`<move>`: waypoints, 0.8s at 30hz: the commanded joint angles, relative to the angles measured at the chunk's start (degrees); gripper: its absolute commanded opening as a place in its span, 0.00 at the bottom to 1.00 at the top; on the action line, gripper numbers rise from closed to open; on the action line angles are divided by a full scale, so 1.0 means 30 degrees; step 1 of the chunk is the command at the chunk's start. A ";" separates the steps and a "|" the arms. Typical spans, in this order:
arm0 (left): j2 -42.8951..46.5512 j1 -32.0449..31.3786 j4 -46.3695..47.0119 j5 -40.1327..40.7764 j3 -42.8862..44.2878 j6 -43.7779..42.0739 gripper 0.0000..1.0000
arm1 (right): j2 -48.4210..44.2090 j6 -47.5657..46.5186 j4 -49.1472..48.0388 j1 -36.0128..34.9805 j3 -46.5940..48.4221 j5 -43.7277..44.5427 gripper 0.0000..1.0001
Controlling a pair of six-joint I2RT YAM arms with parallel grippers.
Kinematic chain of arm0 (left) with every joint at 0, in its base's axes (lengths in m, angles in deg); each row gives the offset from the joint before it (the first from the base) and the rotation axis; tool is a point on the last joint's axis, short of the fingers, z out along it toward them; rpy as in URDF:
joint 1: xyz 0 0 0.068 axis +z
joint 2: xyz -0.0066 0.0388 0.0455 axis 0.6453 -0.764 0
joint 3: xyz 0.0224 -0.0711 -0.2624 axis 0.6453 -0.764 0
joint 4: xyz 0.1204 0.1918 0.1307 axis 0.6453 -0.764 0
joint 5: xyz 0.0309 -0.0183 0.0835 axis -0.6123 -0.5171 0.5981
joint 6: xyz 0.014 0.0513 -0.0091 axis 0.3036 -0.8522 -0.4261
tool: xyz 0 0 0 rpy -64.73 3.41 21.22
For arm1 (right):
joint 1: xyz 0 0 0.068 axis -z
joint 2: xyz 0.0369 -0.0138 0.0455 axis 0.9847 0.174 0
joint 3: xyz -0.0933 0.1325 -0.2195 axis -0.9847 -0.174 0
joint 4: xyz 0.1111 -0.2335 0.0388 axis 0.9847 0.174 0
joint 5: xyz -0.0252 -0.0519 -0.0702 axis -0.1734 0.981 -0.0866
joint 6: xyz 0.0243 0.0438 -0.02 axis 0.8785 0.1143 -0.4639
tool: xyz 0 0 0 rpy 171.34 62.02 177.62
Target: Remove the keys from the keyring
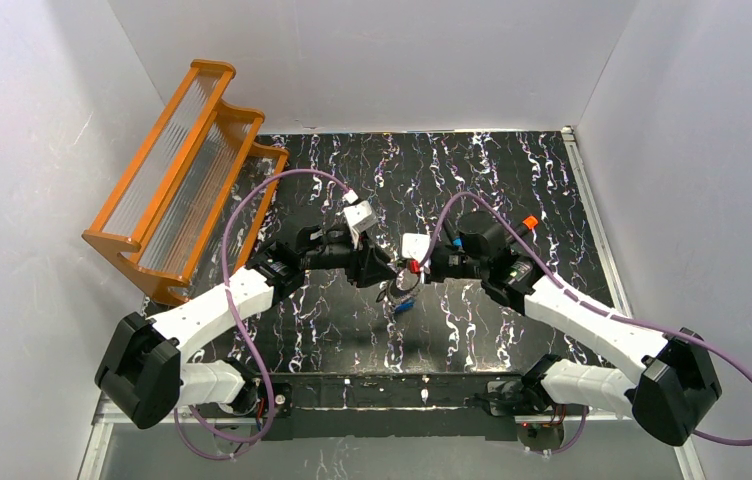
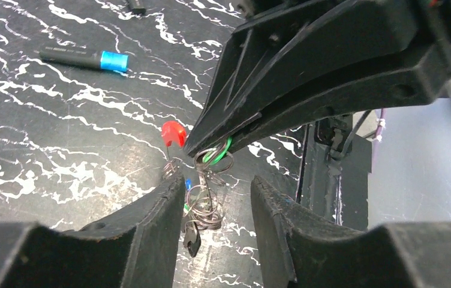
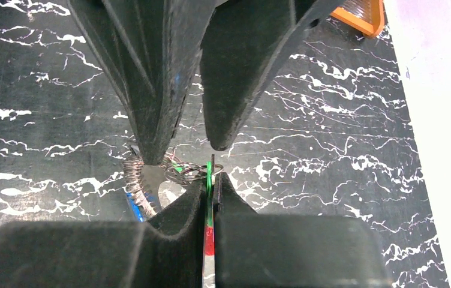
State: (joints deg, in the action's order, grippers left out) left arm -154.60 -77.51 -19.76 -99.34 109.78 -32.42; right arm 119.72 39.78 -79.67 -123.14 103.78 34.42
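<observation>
The keyring (image 2: 206, 207), a bundle of silvery rings and fine chain, hangs in the air between my two grippers over the table's middle (image 1: 401, 290). My right gripper (image 3: 210, 177) is shut on the green key (image 3: 209, 174), seen edge-on between its pads. It also shows in the left wrist view (image 2: 226, 147). A red key head (image 2: 173, 133) sticks out beside it. My left gripper (image 2: 217, 183) is open, its fingers either side of the hanging rings. Its left finger (image 3: 151, 153) is against the chain coil (image 3: 136, 180). A blue key head (image 2: 188, 183) peeks out.
A black cylinder with a blue tip (image 2: 85, 59) lies on the black marbled table (image 1: 492, 170). An orange ribbed rack (image 1: 182, 170) stands at the back left. White walls close in the table on three sides. Purple cables (image 1: 252, 200) loop above both arms.
</observation>
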 commanded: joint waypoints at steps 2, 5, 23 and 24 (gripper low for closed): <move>0.0333 -0.0153 -0.1228 0.1524 0.0124 0.0266 0.41 | 0.0060 0.1179 0.0556 -0.0074 0.1865 0.0880 0.01; 0.0256 -0.0314 -0.1410 0.1697 0.0280 0.0211 0.40 | 0.0121 0.1476 0.0944 -0.0073 0.2082 0.1110 0.01; -0.1061 -0.1370 -0.1968 0.3210 0.1756 0.0038 0.30 | 0.0723 0.2351 0.1328 -0.0066 0.2472 0.1722 0.01; -0.1122 -0.1386 -0.2116 0.3212 0.1826 -0.0034 0.28 | 0.0723 0.2357 0.1339 -0.0059 0.2472 0.1775 0.01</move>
State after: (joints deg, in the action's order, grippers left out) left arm -157.64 -81.09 -24.32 -90.42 112.95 -31.79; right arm 122.12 45.64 -73.99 -123.14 107.89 39.05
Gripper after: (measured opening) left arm 0.308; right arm 0.096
